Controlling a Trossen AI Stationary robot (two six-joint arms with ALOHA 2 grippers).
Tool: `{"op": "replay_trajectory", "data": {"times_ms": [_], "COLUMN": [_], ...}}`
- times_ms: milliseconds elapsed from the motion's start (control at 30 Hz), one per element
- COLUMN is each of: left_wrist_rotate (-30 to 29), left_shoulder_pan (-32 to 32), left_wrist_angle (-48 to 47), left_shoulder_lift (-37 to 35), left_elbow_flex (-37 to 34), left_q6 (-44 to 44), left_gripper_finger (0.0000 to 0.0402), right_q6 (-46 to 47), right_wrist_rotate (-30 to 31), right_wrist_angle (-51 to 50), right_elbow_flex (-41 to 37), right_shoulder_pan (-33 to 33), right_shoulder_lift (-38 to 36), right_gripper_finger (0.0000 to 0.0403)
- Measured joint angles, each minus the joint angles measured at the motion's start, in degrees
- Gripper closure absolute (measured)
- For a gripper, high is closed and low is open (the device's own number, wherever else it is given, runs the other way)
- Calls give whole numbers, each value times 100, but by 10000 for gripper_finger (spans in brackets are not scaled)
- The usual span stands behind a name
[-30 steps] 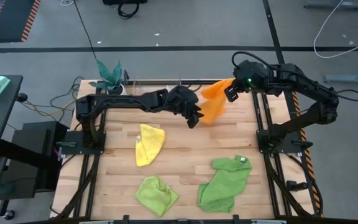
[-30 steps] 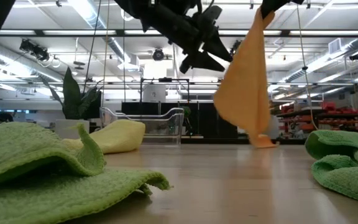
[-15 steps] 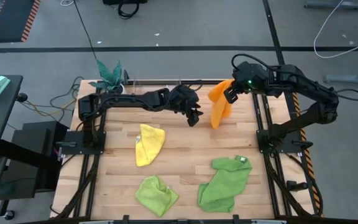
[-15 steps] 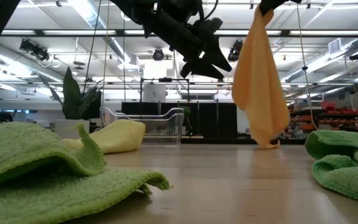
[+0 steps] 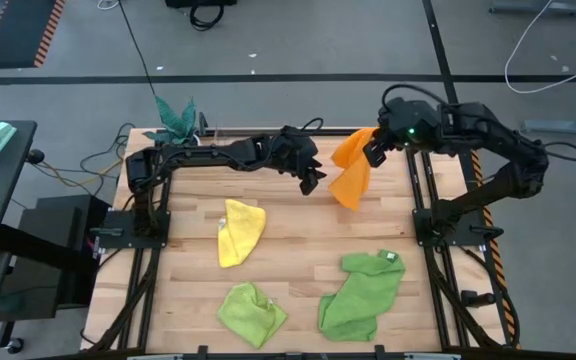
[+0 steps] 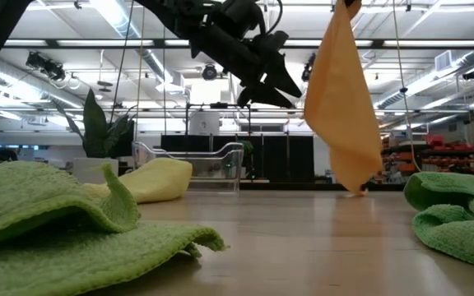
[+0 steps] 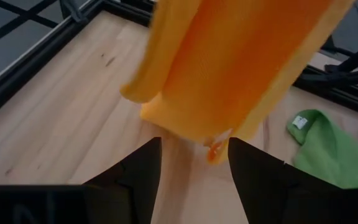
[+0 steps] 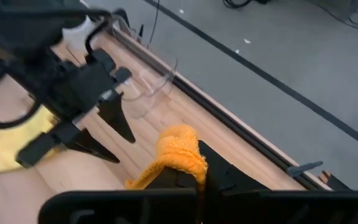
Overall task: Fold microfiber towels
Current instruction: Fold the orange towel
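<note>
The orange towel [image 5: 350, 178] hangs from my right gripper [image 5: 372, 152], which is shut on it above the table's far right part. In the low view the orange towel [image 6: 341, 107] hangs long, its lower corner [image 6: 354, 187] close above the tabletop. My left gripper [image 5: 311, 182] stands open just left of the towel, its fingers well above the lower corner [image 7: 215, 149] without touching. The yellow towel [image 5: 240, 230], the lime green towel [image 5: 251, 312] and the mid-green towel [image 5: 363, 293] with its white tag [image 5: 390, 257] lie crumpled on the table. My right gripper pinches a bunched upper part of the orange towel [image 8: 178, 149] between its two fingers, coming at it slanting downward from the table's right. The towel hangs slack below the fingers; whether its lowest corner touches the table cannot be told.
A teal-leaved plant [image 5: 176, 118] in a white pot stands at the far left corner. A clear plastic guard [image 8: 145, 87] runs along the far edge. Bare wood [image 5: 298, 245] lies between the towels in the middle.
The orange towel has swayed under my right gripper: its hanging body, first swung out toward the left, has turned and now hangs straighter. My left gripper has drifted a little toward the far edge beside it and stays open.
</note>
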Motion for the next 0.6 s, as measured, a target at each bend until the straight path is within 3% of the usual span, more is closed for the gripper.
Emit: {"op": "replay_trajectory", "data": {"times_ms": [200,600], "left_wrist_rotate": [125,126], "left_shoulder_pan": [-11,-48], "left_wrist_angle": [102,260], "left_shoulder_lift": [0,0], "left_elbow_flex": [0,0], "left_q6": [-7,-7], "left_gripper_finger": [199,197], "right_q6": [-202,-332], "right_wrist_rotate": [87,97], "right_wrist_angle": [-4,20], "right_elbow_flex": [371,409], "right_shoulder_pan": [0,0], "right_shoulder_lift": [87,316], "right_gripper_finger": [403,403]}}
